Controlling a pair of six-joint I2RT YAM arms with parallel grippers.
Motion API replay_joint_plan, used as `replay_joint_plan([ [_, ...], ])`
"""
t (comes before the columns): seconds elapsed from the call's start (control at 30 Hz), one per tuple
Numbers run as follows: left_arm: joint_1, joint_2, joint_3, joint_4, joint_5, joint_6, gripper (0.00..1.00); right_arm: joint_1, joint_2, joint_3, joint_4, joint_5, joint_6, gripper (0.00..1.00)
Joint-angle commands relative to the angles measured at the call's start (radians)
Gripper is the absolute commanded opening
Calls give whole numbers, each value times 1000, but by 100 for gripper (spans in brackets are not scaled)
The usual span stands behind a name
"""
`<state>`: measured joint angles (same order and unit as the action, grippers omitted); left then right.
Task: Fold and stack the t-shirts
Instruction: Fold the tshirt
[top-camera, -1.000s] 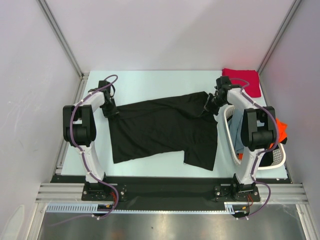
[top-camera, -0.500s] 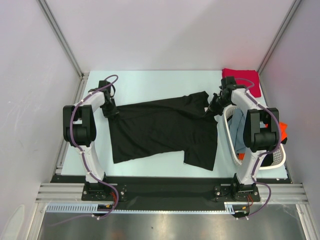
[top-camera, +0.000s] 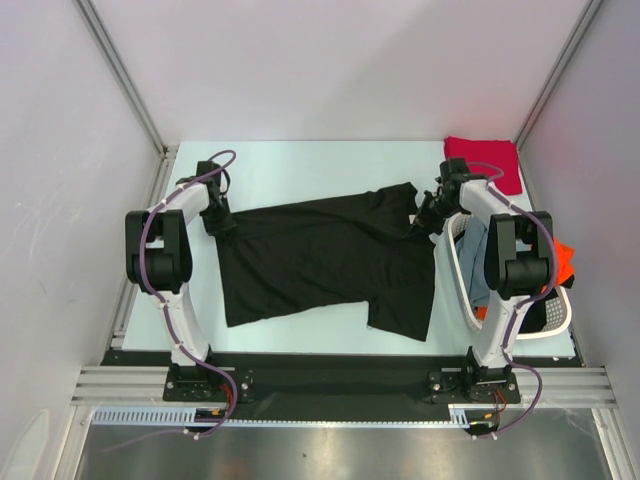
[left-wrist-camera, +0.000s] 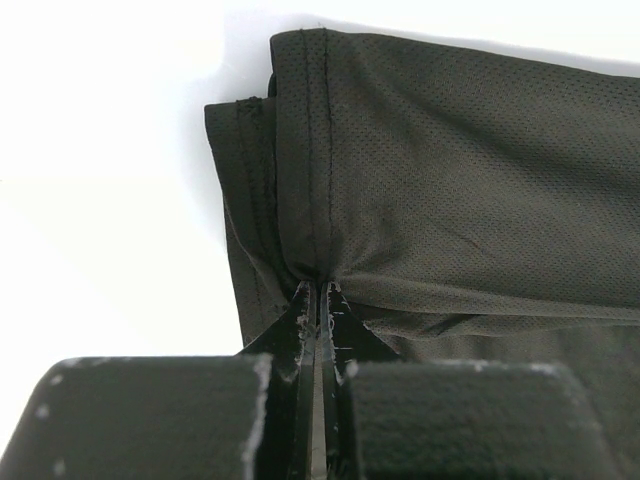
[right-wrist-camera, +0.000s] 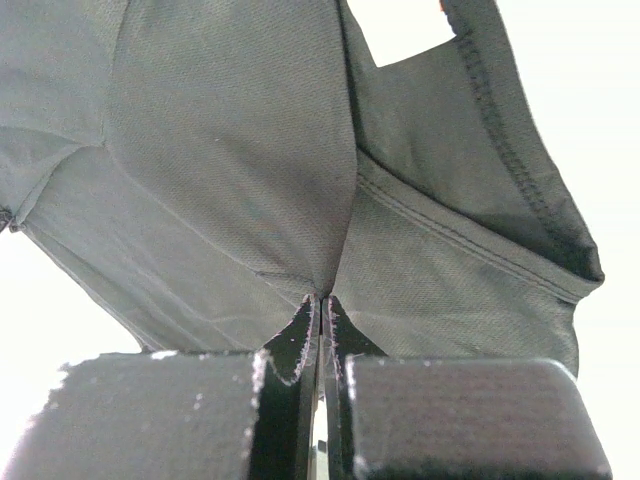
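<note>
My left gripper (left-wrist-camera: 317, 290) has its jaws pressed together on a stitched hem fold of the large black t-shirt (top-camera: 320, 265), no gap showing between the fingers. My right gripper (right-wrist-camera: 320, 298) is pinched just as tight on a gathered fold of the same cloth, beside a seamed edge.

The shirt lies spread across the middle of the table, with the left grip at its far left corner and the right grip at its far right, where the fabric bunches up.

Beneath the right arm, a white perforated plastic basket (top-camera: 462, 275) stands against the table's right edge. It holds orange cloth (top-camera: 566, 262) and grey-blue cloth (top-camera: 480, 265), and in the top view the arm's links overlap its rim. A folded red t-shirt (top-camera: 490, 160) sits in the far right corner, near the right gripper but apart from the black shirt.

The pale, smooth table (top-camera: 310, 165) is boxed in by plain white walls (top-camera: 330, 60), with grey metal posts (top-camera: 120, 70) at the far corners. Bare surface shows along the far edge and at the near left corner. The left arm stands close to the table's left edge.
</note>
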<state>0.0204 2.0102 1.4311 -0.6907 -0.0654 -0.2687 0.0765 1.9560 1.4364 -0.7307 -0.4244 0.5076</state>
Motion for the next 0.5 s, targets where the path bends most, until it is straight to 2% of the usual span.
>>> replay_joint_plan([
  [0.0,18,-14,2,-12,-57,33,0,-18,-5,-8,11,3,2,0],
  [0.23,24,-1,12,-9,-59,31,0,-27,11,2,-16,30,-30,0],
  [0.47,30,15,26,-4,-51,34,0,0,-52,22,-33,59,-27,0],
])
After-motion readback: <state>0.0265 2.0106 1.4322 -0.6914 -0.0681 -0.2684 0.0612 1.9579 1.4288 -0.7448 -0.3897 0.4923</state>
